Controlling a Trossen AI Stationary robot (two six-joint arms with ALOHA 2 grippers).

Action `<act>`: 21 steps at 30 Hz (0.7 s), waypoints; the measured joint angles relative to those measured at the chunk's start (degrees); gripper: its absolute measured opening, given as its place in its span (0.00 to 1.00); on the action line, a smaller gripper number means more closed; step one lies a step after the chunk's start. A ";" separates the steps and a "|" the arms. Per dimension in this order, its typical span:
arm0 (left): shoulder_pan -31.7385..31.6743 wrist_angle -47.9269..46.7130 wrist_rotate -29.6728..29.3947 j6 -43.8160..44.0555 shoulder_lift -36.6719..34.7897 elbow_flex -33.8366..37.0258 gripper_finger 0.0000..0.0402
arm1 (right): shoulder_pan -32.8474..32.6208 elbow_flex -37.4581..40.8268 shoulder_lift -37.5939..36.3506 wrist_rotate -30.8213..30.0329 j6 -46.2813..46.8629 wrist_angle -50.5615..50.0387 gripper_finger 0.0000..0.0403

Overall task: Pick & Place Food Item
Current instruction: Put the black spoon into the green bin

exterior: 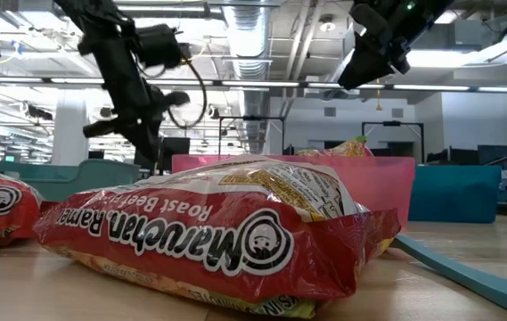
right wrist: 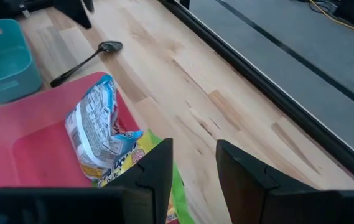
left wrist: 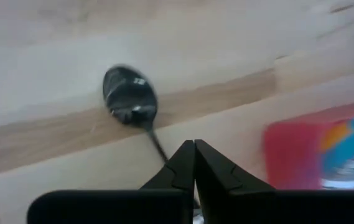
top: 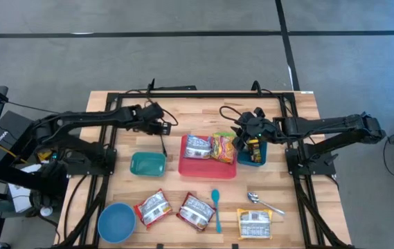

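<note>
A red tray (top: 207,169) at the table's middle holds a blue-white food pack (top: 198,146) and a yellow-red pack (top: 223,147). My right gripper (top: 242,135) hovers open over the tray's right end, above the yellow pack (right wrist: 164,186), with nothing between its fingers (right wrist: 158,168). My left gripper (top: 167,128) is shut, left of the tray's far corner. It stands over a black spoon (left wrist: 130,99) that lies flat on the wood. The spoon's handle (right wrist: 71,71) runs bare toward a teal bin (top: 148,164).
A blue bin (top: 252,155) with a yellow item stands right of the tray. Along the near edge lie three ramen packs (top: 153,207) (top: 197,211) (top: 254,223), a teal spoon (top: 216,207), a metal spoon (top: 262,202) and a blue bowl (top: 117,223). A black frame runs along the far edge.
</note>
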State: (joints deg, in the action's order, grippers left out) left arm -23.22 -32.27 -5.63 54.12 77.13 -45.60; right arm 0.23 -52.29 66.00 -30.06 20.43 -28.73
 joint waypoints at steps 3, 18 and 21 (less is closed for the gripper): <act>0.00 -0.13 1.89 0.42 3.48 -0.17 0.00 | 0.00 0.00 0.02 0.00 0.00 0.00 0.29; -0.15 0.26 2.37 -0.72 6.39 -0.22 0.01 | -0.02 0.00 0.02 0.02 0.00 -0.98 0.29; -0.15 1.41 -0.23 -5.49 6.39 -0.22 0.01 | -0.02 0.00 0.02 0.04 0.00 -0.98 0.29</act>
State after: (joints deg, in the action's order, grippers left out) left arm -23.38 -30.86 -5.86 48.62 83.53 -45.82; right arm 0.21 -52.29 66.02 -30.02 20.43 -29.71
